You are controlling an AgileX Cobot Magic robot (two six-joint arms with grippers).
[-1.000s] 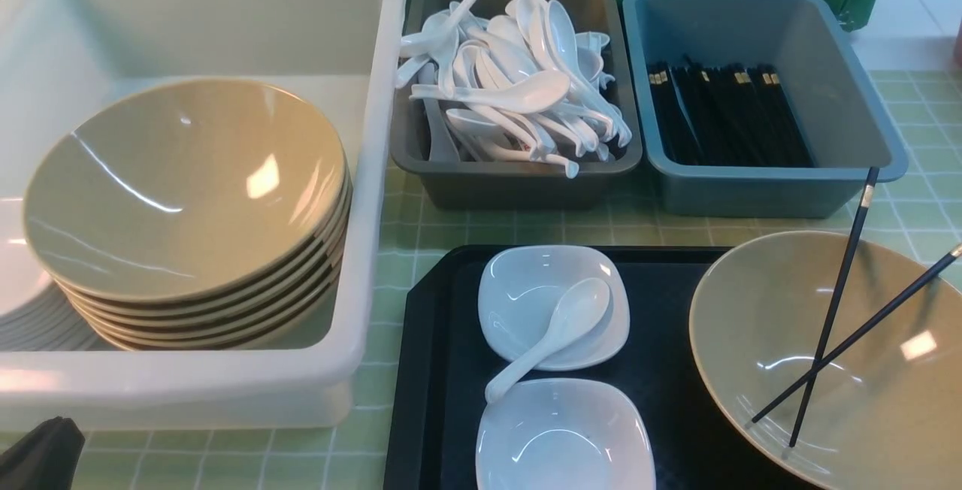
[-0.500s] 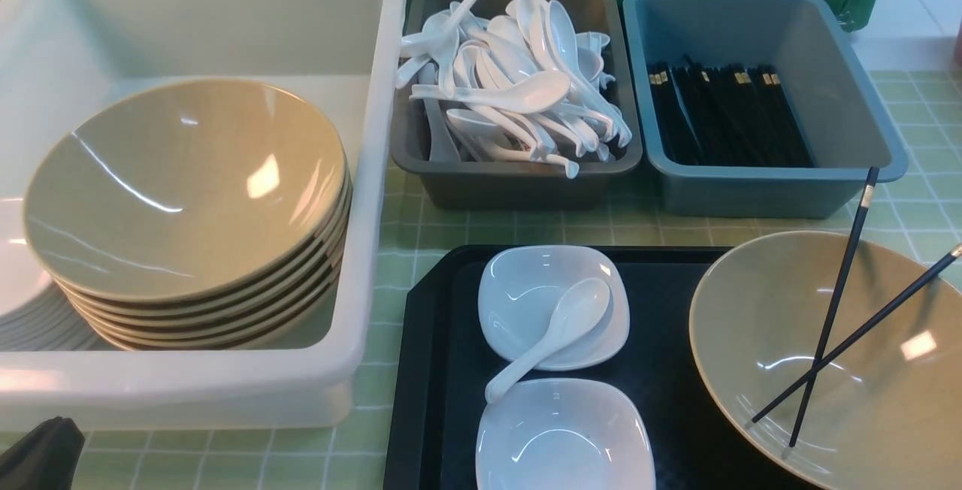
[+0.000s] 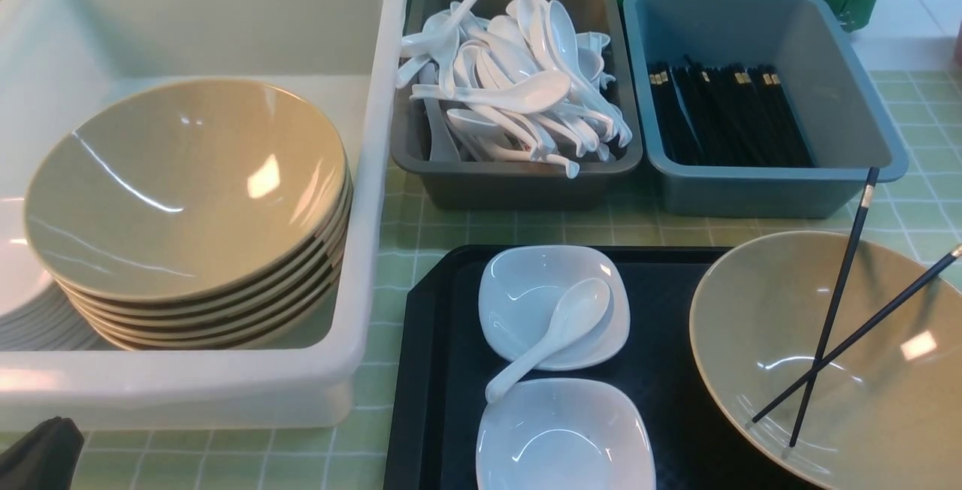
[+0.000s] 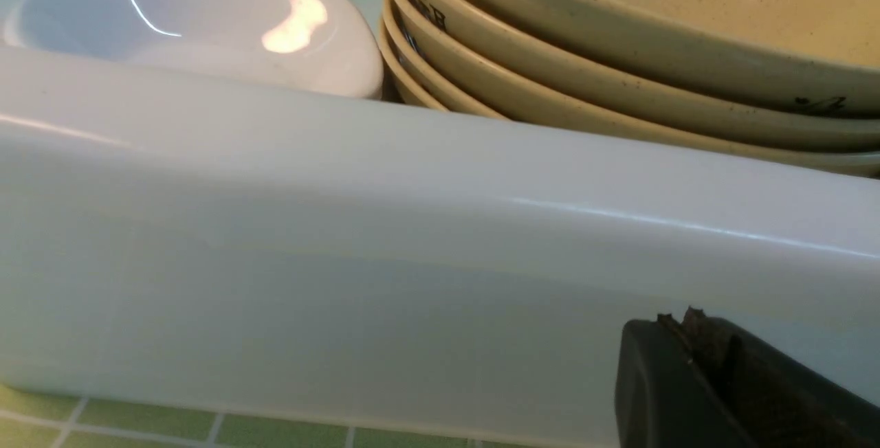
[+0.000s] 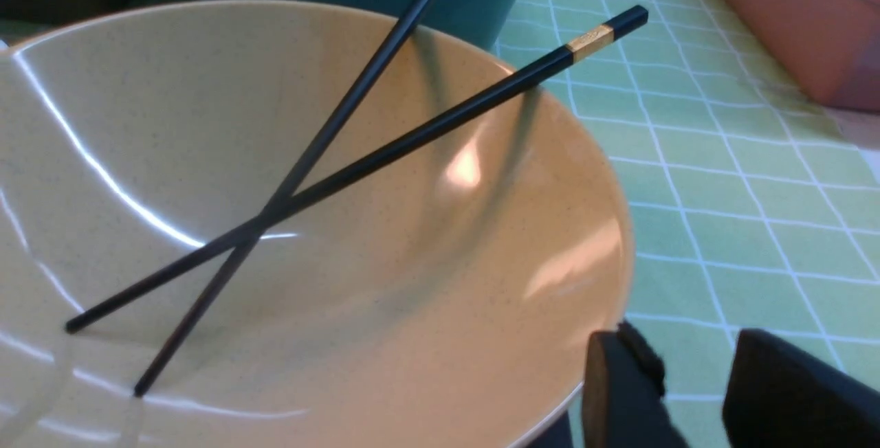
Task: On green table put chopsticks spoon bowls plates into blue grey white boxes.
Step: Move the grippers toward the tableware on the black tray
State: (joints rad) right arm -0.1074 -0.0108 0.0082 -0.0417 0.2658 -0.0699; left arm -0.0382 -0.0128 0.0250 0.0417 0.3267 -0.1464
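Nothing has shifted since a second ago: on the green table [image 3: 526, 231], the white tub [image 3: 376, 174] on the left holds stacked bowls [image 3: 188, 189] and white plates [image 3: 30, 325], the grey box [image 3: 511, 189] is heaped with spoons [image 3: 518, 92], and the blue box [image 3: 751, 193] holds chopsticks [image 3: 721, 114]. In front, the black tray [image 3: 436, 370] carries two small dishes [image 3: 564, 437], a single spoon [image 3: 556, 332] resting in the farther one, and to the right sits a lone bowl [image 3: 751, 325] with a crossed pair [image 3: 834, 317] of sticks in it. My left claw [image 4: 687, 321] is closed on nothing just beside the tub's outer wall, and my right claw [image 5: 694, 359] stands partly open and empty near the lone bowl's rim.
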